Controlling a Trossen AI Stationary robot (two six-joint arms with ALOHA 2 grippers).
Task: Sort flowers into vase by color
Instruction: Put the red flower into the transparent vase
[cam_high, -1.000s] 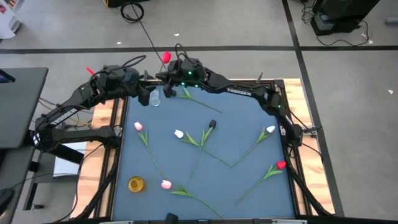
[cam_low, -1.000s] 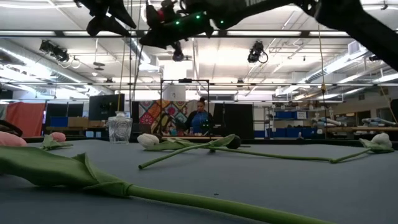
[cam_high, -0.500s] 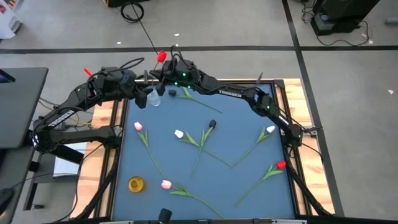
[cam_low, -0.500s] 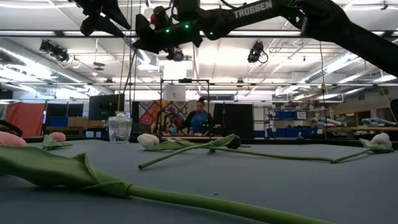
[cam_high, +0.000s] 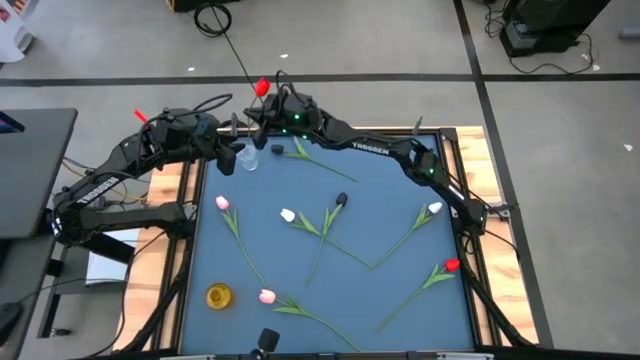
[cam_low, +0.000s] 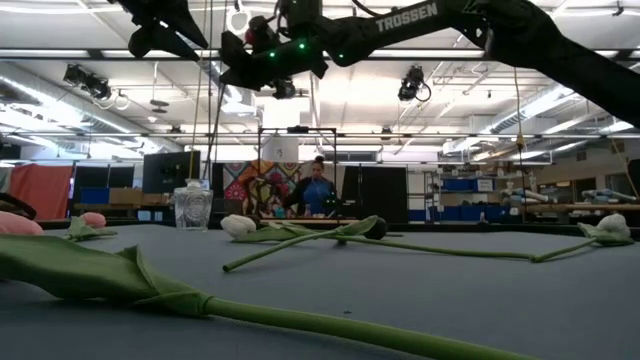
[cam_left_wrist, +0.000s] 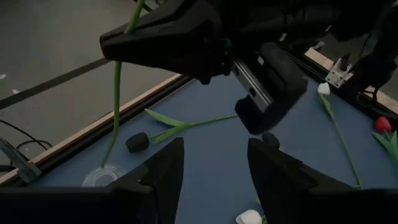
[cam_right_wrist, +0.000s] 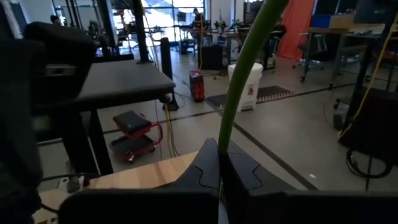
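My right gripper (cam_high: 264, 122) hangs high over the table's far left corner, shut on a red tulip (cam_high: 262, 87). The tulip's green stem (cam_left_wrist: 116, 93) hangs down to the mouth of a clear glass vase (cam_left_wrist: 99, 178), which stands on the blue mat (cam_high: 248, 159). My left gripper (cam_left_wrist: 216, 146) is open and hovers just left of the vase (cam_high: 232, 150), touching nothing. More tulips lie flat on the mat: pink (cam_high: 222, 203), white (cam_high: 288, 215), dark (cam_high: 342, 200), red (cam_high: 452, 265). My right gripper pinches the red tulip's stem (cam_right_wrist: 222, 146) between its two fingers, partway down from the head. The fingers come level from the table's right and lie across the stem. The tulip hangs upright, lifted clear, and its lower end (cam_left_wrist: 107, 163) reaches the vase's rim.
A dark tulip (cam_left_wrist: 137, 142) lies on the mat close to the vase. A gold vase (cam_high: 218, 295) stands near the near left corner beside a pink tulip (cam_high: 267, 296). A white tulip (cam_high: 435, 209) lies at the right. A person (cam_low: 316, 190) stands beyond the table.
My right gripper has moved slightly toward the table's far side, holding the red tulip upright over the glass vase. The tulip's head has shifted slightly with it. The left arm has kept still.
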